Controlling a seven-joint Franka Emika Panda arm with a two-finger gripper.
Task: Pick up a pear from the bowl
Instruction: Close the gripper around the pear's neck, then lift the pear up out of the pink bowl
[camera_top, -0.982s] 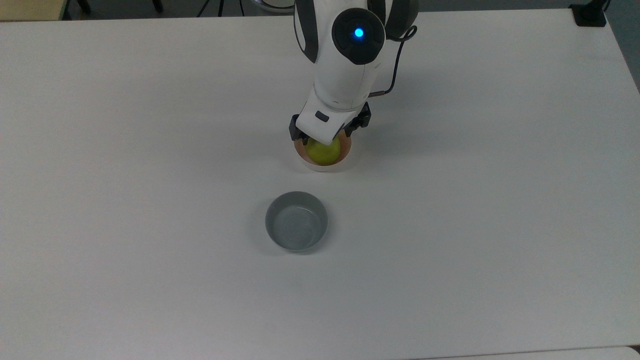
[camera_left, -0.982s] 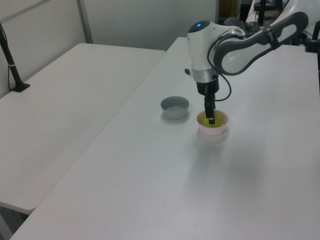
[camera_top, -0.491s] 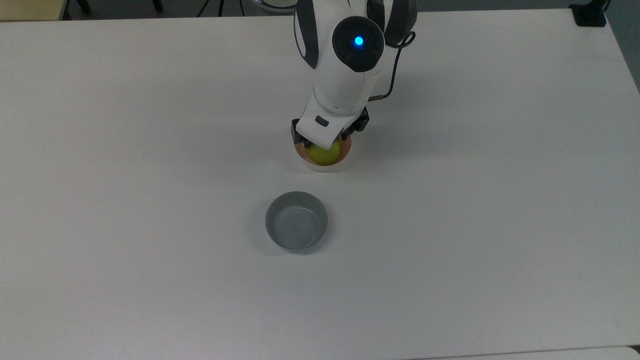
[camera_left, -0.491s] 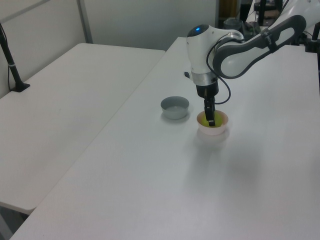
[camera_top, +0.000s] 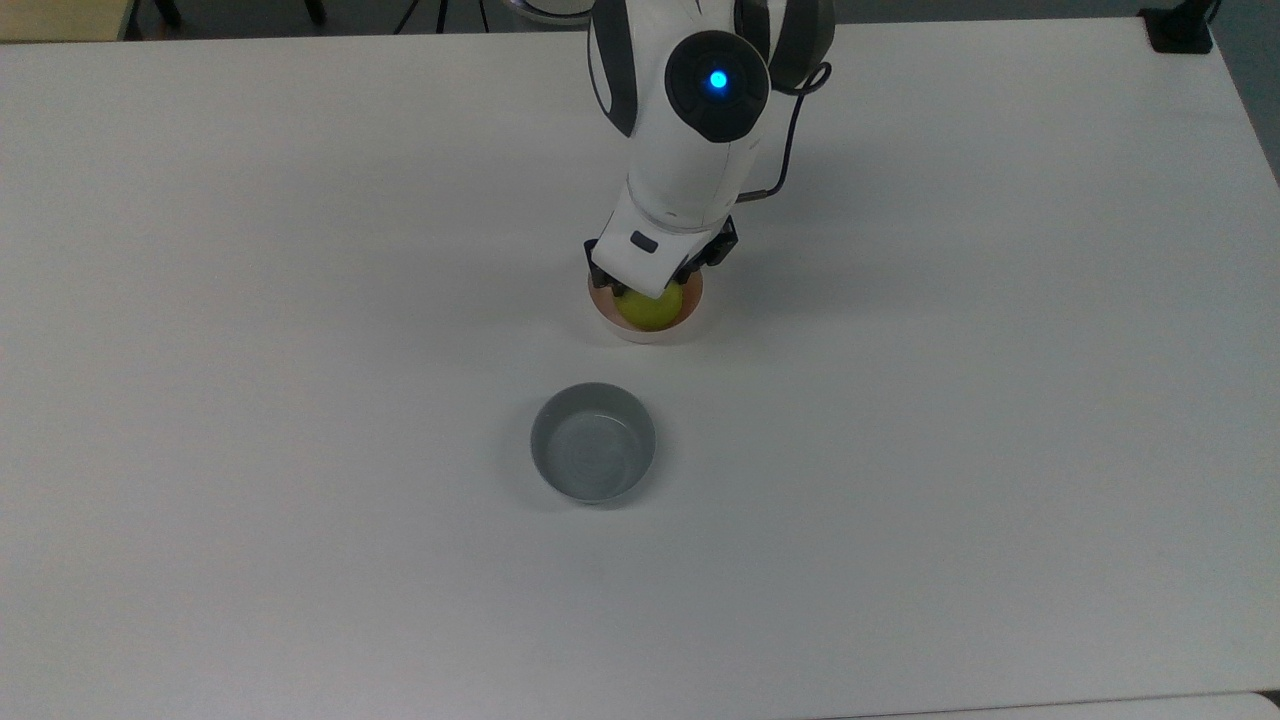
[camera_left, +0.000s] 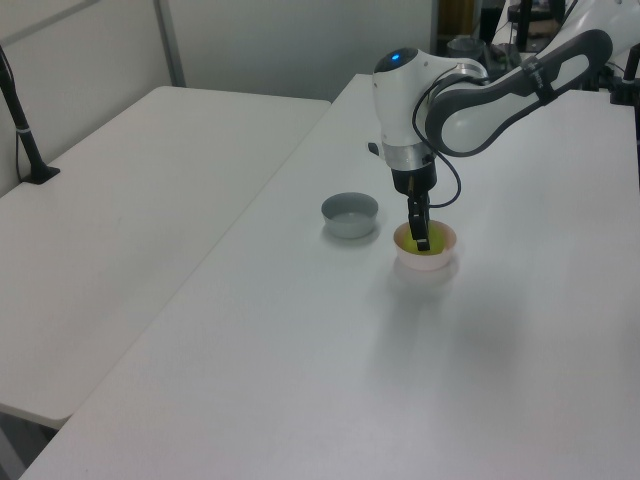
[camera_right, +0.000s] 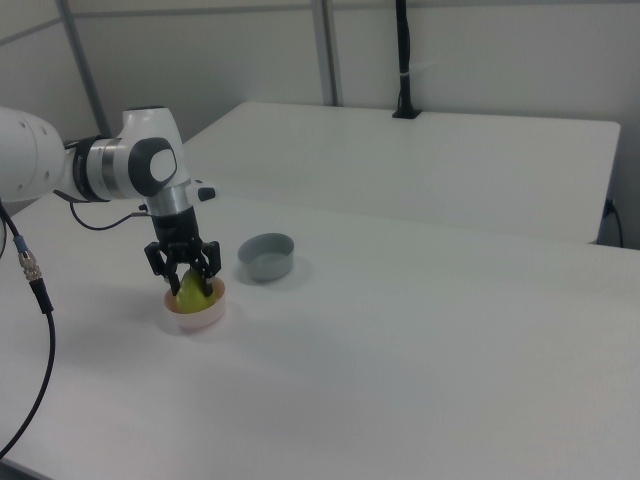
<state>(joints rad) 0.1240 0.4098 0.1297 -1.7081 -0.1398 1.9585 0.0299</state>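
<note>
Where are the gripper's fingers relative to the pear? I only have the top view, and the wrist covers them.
Observer: In the right view the gripper is down at the pear, one finger on each side; I cannot tell if they touch it.
Operator: Is the pear lifted?
Observer: No. The left view shows it sitting low inside the pink bowl.
Operator: Is the gripper tilted?
Observer: The left view shows it pointing straight down into the bowl.

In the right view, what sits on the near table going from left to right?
Robot arm → gripper over the pear in the pink bowl → grey bowl.
</note>
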